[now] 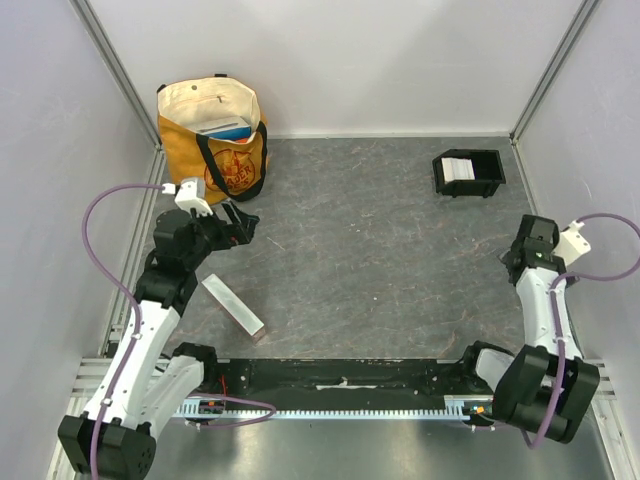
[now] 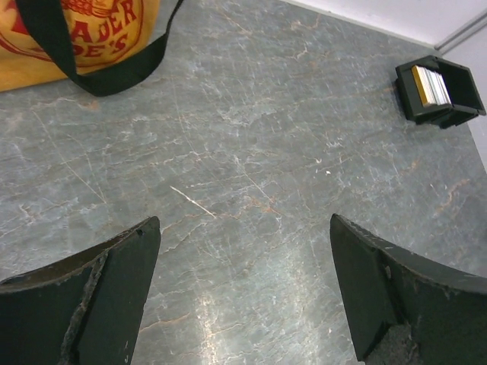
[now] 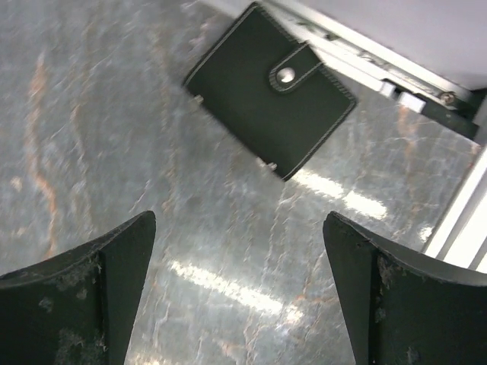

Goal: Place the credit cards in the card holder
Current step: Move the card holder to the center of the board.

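While spread wide and empty (left jaws and right jaws alike), well apart from the card holder (image 1: 468,173) in the desk's (image 1: 360,250) far right corner, nearer the right arm (image 1: 545,300), long side across; pale credit cards (image 2: 430,85) already in one compartment

High overhead view, two low wrist views; card holder (image 1: 486,172) in overhead, left.

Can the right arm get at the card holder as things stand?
Likely yes: the card holder sits on its side, only bare table between; right tool is open and empty.
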